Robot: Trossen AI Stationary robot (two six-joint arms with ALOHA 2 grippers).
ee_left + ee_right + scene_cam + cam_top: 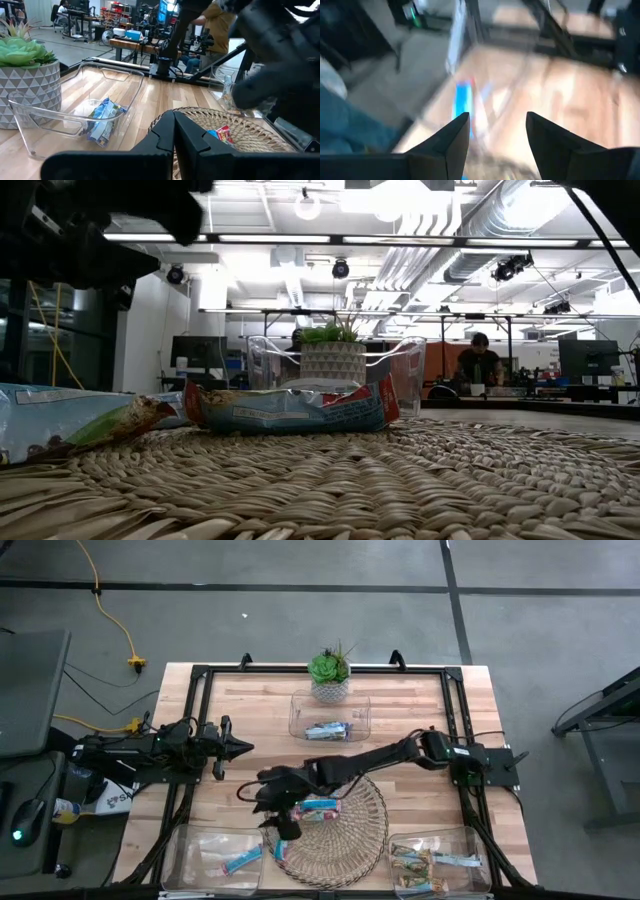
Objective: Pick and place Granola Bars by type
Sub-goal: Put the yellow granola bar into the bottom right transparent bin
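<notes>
Granola bars lie sorted in three clear bins: silvery-blue ones in the far bin point(328, 729), a blue one point(241, 860) in the near-left bin, tan-green ones point(424, 861) in the near-right bin. On the wicker tray point(350, 840) lies a blue, white and red bar point(320, 807) point(290, 408). Another blue bar point(280, 849) rests at the tray's near-left rim. My right gripper point(283, 830) point(497, 130) hangs open over that rim, holding nothing. My left gripper point(245, 748) point(174, 122) waits shut at the table's left.
A potted succulent point(329, 675) stands behind the far bin at the table's far edge. A black frame point(200, 675) borders the table. My right arm point(380, 758) stretches across the table's middle above the tray. People sit at desks in the room beyond.
</notes>
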